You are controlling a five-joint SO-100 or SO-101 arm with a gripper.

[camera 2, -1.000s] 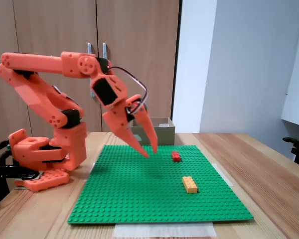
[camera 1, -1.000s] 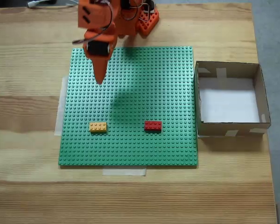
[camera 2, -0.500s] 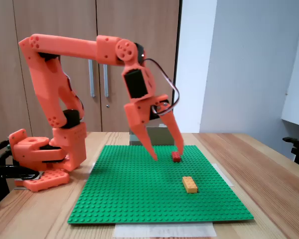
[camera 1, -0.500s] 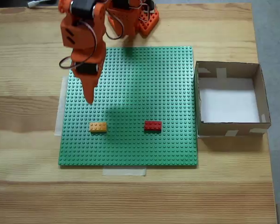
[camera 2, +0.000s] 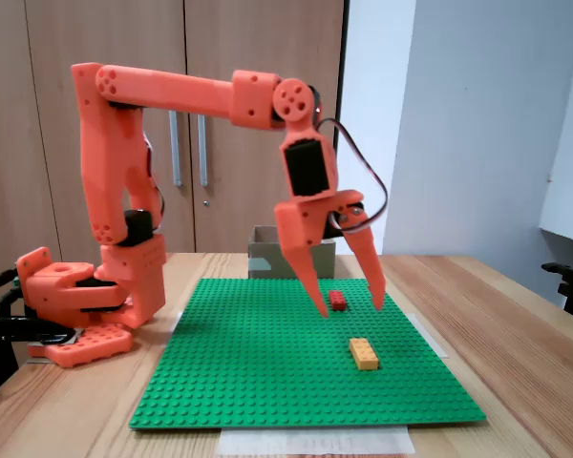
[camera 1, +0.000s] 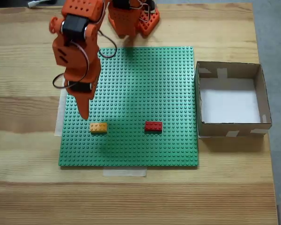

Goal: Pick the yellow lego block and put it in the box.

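Orange gripper (camera 2: 350, 307) hangs above the green baseplate (camera 1: 145, 89), fingers spread wide apart and pointing down, nothing held. In the top-down fixed view the gripper (camera 1: 84, 114) tip sits just up-left of the yellow lego block (camera 1: 98, 127), not touching it. Block lies flat on the plate's near-left area; in the side fixed view the block (camera 2: 364, 353) is below and slightly nearer than the fingertips. Red brick (camera 1: 153, 125) sits to its right, well apart. The box (camera 1: 262, 96) stands off the plate's right edge, white floor showing. Wooden table (camera 1: 28, 187) underneath.
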